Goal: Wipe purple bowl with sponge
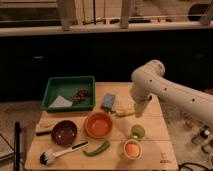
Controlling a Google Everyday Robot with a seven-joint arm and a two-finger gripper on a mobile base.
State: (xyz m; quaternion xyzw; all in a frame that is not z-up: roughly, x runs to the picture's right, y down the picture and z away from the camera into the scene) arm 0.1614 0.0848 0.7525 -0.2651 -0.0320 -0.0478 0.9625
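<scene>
From my seat I see the gripper [138,111] hanging on the end of the white arm [165,87], pointed down over the right part of the wooden table [156,146]. Whether it is spread or pressed together I cannot tell. It carries nothing that I can make out. Just to its left in the camera view lies a pale yellow elongated object [124,108], very close to the gripper's tip, though I cannot say if they touch. Beyond that, further left, is the sponge [108,101], lying flat and just beside the yellow object. The purple bowl [64,132] sits well apart from the gripper, down and far to the left, near the table's front-left part. Between it and the gripper is the orange bowl [98,125], just beside the purple one. Directly below the gripper is a small round green thing [138,131], and below that a cup with an orange inside [131,148]. A dish brush [60,152] and a long green item [97,148] lie along the front edge. The green tray [50,95] is far left, at the back.
</scene>
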